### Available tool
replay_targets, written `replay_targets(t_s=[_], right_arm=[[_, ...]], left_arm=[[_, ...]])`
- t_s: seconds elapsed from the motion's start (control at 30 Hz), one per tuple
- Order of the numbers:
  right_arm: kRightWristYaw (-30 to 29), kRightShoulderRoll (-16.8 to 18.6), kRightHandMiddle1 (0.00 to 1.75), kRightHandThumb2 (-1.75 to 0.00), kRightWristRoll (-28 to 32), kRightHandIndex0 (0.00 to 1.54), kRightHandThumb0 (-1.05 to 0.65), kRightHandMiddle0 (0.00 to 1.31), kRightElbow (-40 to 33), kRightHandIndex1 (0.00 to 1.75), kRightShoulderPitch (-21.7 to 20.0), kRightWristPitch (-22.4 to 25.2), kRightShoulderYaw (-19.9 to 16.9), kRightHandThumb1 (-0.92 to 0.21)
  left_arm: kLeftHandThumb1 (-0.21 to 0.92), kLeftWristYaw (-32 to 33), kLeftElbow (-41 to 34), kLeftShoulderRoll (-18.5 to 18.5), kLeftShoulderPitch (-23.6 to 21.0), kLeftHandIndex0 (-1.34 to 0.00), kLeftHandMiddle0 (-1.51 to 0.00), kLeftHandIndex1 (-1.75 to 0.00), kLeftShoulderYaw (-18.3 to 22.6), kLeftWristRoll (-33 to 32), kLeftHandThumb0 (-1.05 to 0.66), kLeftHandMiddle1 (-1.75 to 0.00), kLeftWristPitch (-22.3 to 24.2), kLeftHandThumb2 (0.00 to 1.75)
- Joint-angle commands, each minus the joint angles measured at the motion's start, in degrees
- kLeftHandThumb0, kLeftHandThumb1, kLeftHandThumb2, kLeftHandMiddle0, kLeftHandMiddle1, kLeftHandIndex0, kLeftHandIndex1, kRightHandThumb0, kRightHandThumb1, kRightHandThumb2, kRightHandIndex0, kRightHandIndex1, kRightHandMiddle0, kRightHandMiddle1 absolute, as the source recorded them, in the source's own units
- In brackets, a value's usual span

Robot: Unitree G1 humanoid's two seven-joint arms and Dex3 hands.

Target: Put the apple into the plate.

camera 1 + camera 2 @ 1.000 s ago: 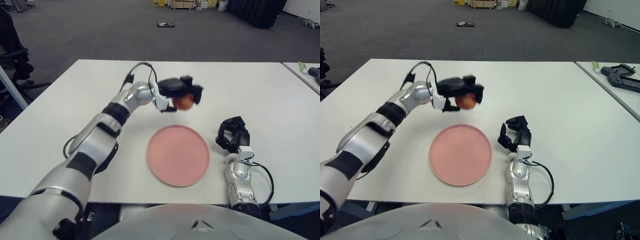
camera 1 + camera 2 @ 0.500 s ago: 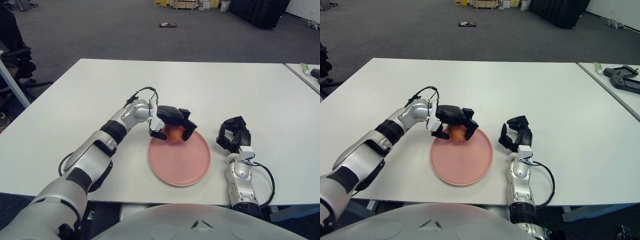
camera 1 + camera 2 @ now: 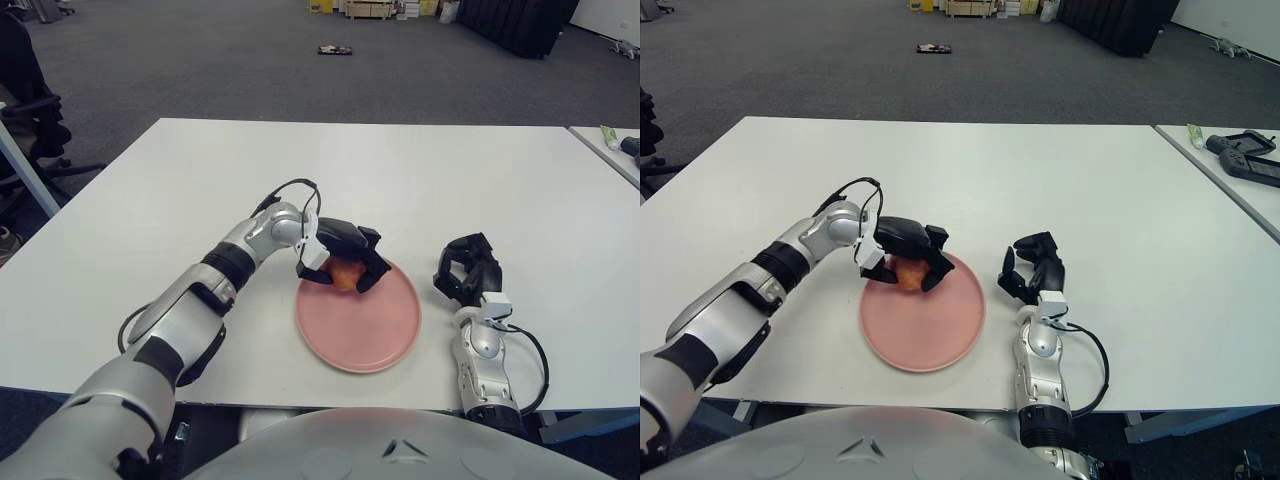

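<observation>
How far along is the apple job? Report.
Done: the apple has been carried over the pink plate, at its far-left edge. In hand: the left hand grips it, fingers wrapped around. Left: release and withdraw. The right hand shows right of the plate.

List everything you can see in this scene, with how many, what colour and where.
apple: one, red-orange, over the plate's far-left part, in the left hand's fingers
plate: one, pink, on the table's near middle
table: one, white, in front of the robot
second table: one, white, at the right edge, carrying dark devices
left hand: one, black, closed around the apple over the plate
right hand: one, black, fingers curled, to the right of the plate
</observation>
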Motion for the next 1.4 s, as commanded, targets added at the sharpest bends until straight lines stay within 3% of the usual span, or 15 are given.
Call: replay_targets(t_s=[0.0, 0.13, 0.33, 0.4, 0.5, 0.73, 0.77, 0.8, 0.87, 0.97, 1.07, 1.2, 1.37], right_arm=[[0.0, 0.4, 1.75, -1.05, 0.4, 0.74, -0.41, 0.44, 1.5, 1.75, 1.8, 0.8, -0.2, -0.53], [0.5, 0.2, 1.75, -1.06, 0.7, 0.74, -0.41, 0.44, 1.8, 1.75, 1.7, 0.8, -0.1, -0.53], [0.9, 0.3, 1.75, -1.06, 1.0, 0.74, -0.42, 0.45, 1.9, 1.75, 1.6, 1.0, -0.3, -0.53], [0.8, 0.4, 1.75, -1.06, 1.1, 0.74, -0.42, 0.45, 1.9, 1.75, 1.6, 1.1, -0.3, -0.53], [0.8, 0.6, 1.75, -1.05, 1.3, 0.72, -0.41, 0.44, 1.8, 1.75, 1.8, 1.1, -0.4, -0.54], [0.2, 0.5, 1.75, -1.03, 0.4, 0.71, -0.41, 0.43, 1.6, 1.75, 2.0, 1.0, -0.3, -0.55], [-0.1, 0.5, 1.75, -1.04, 0.0, 0.72, -0.41, 0.43, 1.5, 1.75, 2.0, 1.0, -0.3, -0.55], [-0.3, 0.4, 1.75, -1.04, -0.5, 0.72, -0.41, 0.43, 1.5, 1.75, 2.1, 1.0, -0.2, -0.54], [-0.5, 0.2, 1.75, -1.05, -0.9, 0.73, -0.41, 0.44, 1.4, 1.75, 2.1, 1.1, 0.0, -0.53], [-0.6, 0.1, 1.75, -1.06, -1.2, 0.73, -0.42, 0.45, 1.2, 1.75, 2.2, 1.4, 0.2, -0.53], [-1.1, 0.3, 1.75, -1.06, -1.6, 0.74, -0.42, 0.45, 0.9, 1.75, 2.3, 1.7, 0.4, -0.52], [-1.6, 0.6, 1.75, -1.06, -1.5, 0.75, -0.42, 0.45, 0.0, 1.75, 2.5, 3.3, 0.4, -0.52], [-2.5, 0.8, 1.75, -1.06, -1.7, 0.75, -0.41, 0.44, -1.2, 1.75, 2.4, 6.8, 0.3, -0.53]], left_arm=[[0.03, 2.6, 2.4, 0.1, 3.0, -0.66, -0.76, -1.75, -3.0, 5.8, 0.00, -1.73, -0.3, 1.63], [0.05, 11.0, 3.0, 0.0, 3.2, -0.66, -0.76, -1.69, -4.8, 13.0, 0.00, -1.74, -1.0, 1.60], [0.07, 15.7, 3.8, 0.2, 2.4, -0.67, -0.75, -1.61, -6.0, 15.8, 0.00, -1.75, -1.5, 1.55], [0.09, 11.8, 3.3, 0.8, 0.9, -0.65, -0.74, -1.62, -4.7, 11.1, 0.00, -1.75, -1.4, 1.53], [0.23, 4.7, 0.8, 1.9, -1.1, -0.46, -0.68, -1.68, -3.4, 3.8, 0.00, -1.75, -0.5, 1.40], [0.43, 1.7, 0.4, 1.7, 0.0, -0.28, -0.54, -1.74, -3.1, -0.7, -0.01, -1.75, -2.4, 1.20], [0.38, 1.5, 0.2, 1.7, 0.2, -0.18, -0.35, -1.66, -3.0, -1.3, -0.17, -1.72, -2.4, 1.18], [0.36, 1.0, -0.5, 1.6, 0.4, -0.14, -0.28, -1.63, -2.7, -1.9, -0.23, -1.72, -1.7, 1.18], [0.40, 0.0, -1.9, 1.6, 0.8, -0.06, -0.11, -1.26, -2.3, -2.9, -0.44, -1.28, 0.0, 1.08], [0.57, -1.6, -3.9, 1.6, 1.2, -0.02, -0.04, -0.78, -1.7, -3.9, -0.61, -0.73, 2.7, 0.89], [0.77, -3.5, -6.2, 2.2, 1.5, -0.01, -0.01, -0.43, -0.8, -5.7, -0.70, -0.39, 4.9, 0.74], [0.89, -6.0, -9.5, 3.2, 2.5, 0.00, 0.00, -0.12, 0.6, -8.5, -0.80, -0.17, 7.8, 0.76], [0.92, -5.9, -11.4, 3.6, 3.3, 0.00, 0.00, -0.02, 2.1, -9.4, -0.87, -0.18, 8.2, 0.87]])
